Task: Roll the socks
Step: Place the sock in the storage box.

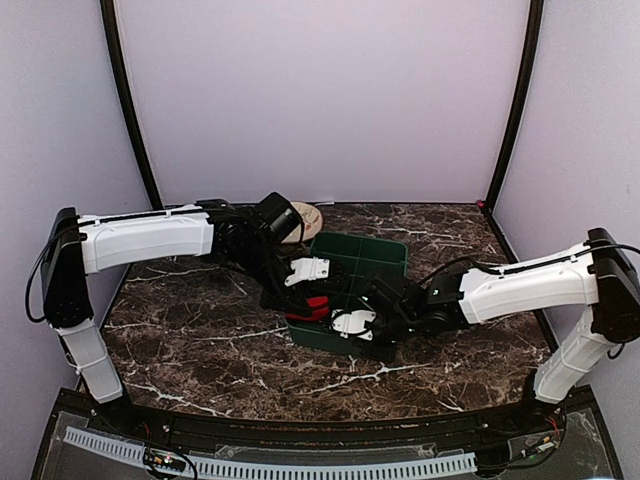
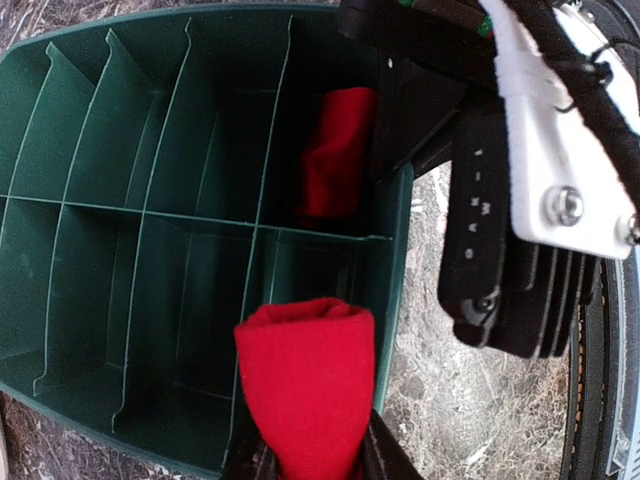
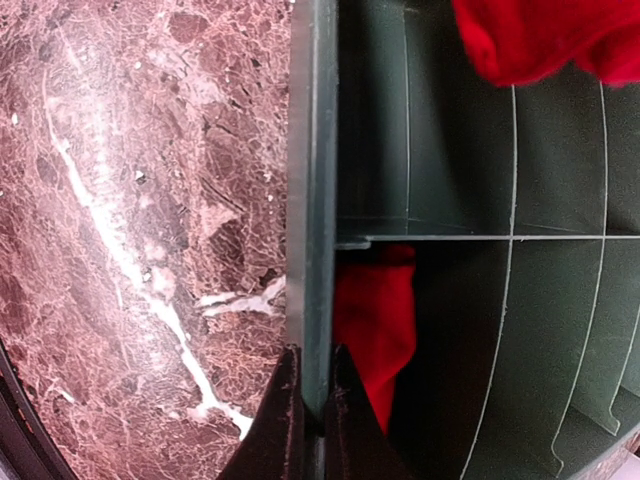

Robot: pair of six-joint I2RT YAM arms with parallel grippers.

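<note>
Left tool: clamped on a rolled red sock, the fingers pinching its lower end so the rounded end points at the bin.
Held sock: a tight roll, in the air just above the bin's rim, over the end column of cells; it is not yet inside any cell.
Why held so: as I read it, a grip on one end lets the roll go in nose first between the thin dividers without unwinding.
Stowed sock: a second red roll, lying in the corner cell right against the outer wall, one divider away from where the held sock hangs.
Right tool: closed on the bin's outer wall, one finger outside and one inside, right beside the stowed sock.
Why clamped there: likely to steady the light bin so it does not slide or tip when the other roll is pushed in.
Bin: dark green, cut into narrow cells by upright dividers, sitting flat on the desk between the two arms.
Desk: brown marbled top, bare next to the clamped wall.
Progress: both socks look rolled; one is put away and one is left to drop.
Risk: the roll may snag on a divider or loosen once let go.
</note>
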